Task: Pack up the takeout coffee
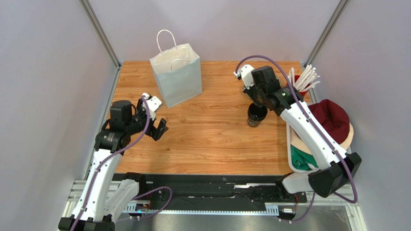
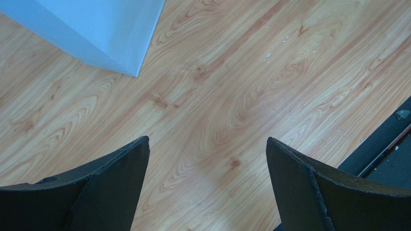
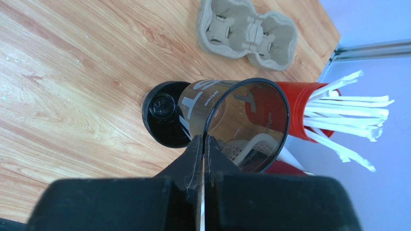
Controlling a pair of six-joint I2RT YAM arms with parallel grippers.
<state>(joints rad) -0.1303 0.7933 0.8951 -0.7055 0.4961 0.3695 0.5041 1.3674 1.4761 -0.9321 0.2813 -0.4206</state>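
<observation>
While the left gripper point(image 1: 160, 130) hangs over the wooden table point(image 1: 212, 139) with its jaws spread wide and nothing between them, the right gripper point(image 3: 203, 139) is clamped onto the rim of the takeout coffee point(image 3: 241, 120), which hangs in the air right of the table's centre. Beyond it are the red cup of straws point(image 3: 294, 91) and the pulp cup carrier point(image 3: 246, 29). The paper bag point(image 1: 176, 77) stands at the back, somewhat left of centre, well apart.

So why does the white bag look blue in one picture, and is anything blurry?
Left wrist view: paper bag tinted bluish, tabletop sharp. Right wrist view: right pincer, shut on the coffee cup rim, is dark and soft-edged; cup and straws are crisp. Top view: even light, faint shadows.
</observation>
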